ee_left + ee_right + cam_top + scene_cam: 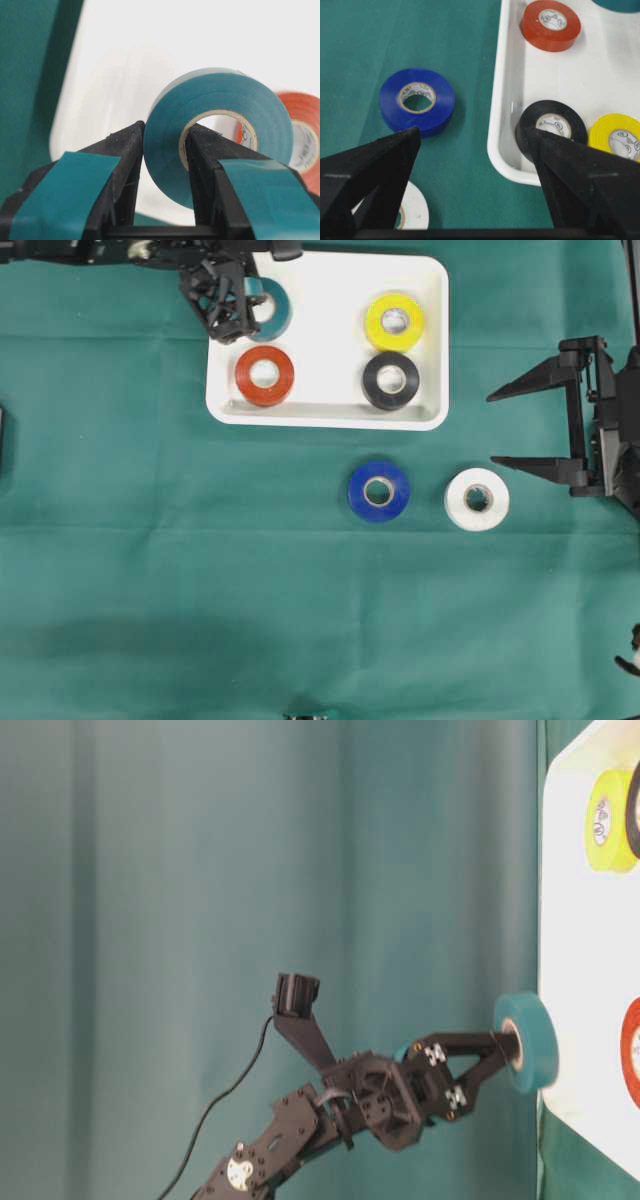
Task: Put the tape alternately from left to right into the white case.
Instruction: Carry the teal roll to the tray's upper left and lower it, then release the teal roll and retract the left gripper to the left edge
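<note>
Your teal roll (220,125) is clamped by the left gripper (235,325), 1 finger (210,165) through its core and the other against its outer wall, at the far left corner of the white case (330,415). From desk level the roll appears roughly level at the case rim. Inside the case you have 3 rolls lying flat: red (265,375) at the near left, yellow (394,321) at the far right, black (391,380) just in front of it. On the green desk (200,590), the blue roll (379,490) and white roll (477,499) lie near each other. Your right gripper (525,430) hangs spread wide, holding nothing, beside the white roll.
</note>
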Controlling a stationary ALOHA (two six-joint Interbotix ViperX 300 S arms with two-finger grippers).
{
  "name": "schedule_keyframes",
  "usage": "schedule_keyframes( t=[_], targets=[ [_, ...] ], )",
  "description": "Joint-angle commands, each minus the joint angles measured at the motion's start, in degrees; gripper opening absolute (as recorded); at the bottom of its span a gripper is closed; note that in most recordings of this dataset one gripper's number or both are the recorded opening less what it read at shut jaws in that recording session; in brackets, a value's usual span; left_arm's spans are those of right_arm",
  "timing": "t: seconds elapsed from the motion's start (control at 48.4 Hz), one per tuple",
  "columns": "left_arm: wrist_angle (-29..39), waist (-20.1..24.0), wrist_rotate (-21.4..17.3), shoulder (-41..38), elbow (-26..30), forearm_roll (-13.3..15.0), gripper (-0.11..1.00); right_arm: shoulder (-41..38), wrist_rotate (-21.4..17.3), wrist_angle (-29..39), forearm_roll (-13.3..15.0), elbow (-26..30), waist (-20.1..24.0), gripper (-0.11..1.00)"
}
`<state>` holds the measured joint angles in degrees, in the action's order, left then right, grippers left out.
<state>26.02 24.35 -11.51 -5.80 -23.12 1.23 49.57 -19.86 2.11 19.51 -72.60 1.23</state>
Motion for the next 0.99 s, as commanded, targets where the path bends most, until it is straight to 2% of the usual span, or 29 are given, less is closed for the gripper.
schedule_keyframes(
  t=[0.0,0.6,0.641,0.745,0.848,0.889,0.972],
  targets=[
    [-0.35,0.7,-0.09,-0.09,2.72,0.0,0.23,-0.09,-0.09,-0.53,-0.09,0.62,0.09,0.59],
    [-1.14,2.02,-0.26,-2.99,1.32,0.0,0.24,0.0,-0.09,-0.53,0.0,0.62,0.09,0.59],
    [-1.41,2.02,-0.26,-3.16,1.23,0.0,0.31,0.0,-0.09,-0.53,0.0,0.62,0.09,0.59],
    [-1.67,2.11,-0.18,-3.08,1.14,0.0,0.64,0.0,-0.09,-0.53,0.0,0.62,0.0,0.59],
    [-1.67,2.11,-0.26,-2.9,1.14,0.0,0.9,0.0,-0.09,-0.53,-0.09,0.53,0.09,0.59],
    [-1.67,2.11,-0.18,-2.81,1.05,0.0,0.93,0.0,-0.09,-0.53,-0.09,0.53,0.0,0.59],
    [-1.76,2.11,-0.18,-2.55,1.14,0.0,0.92,0.0,-0.09,-0.53,-0.09,0.53,0.09,0.59]
  ],
)
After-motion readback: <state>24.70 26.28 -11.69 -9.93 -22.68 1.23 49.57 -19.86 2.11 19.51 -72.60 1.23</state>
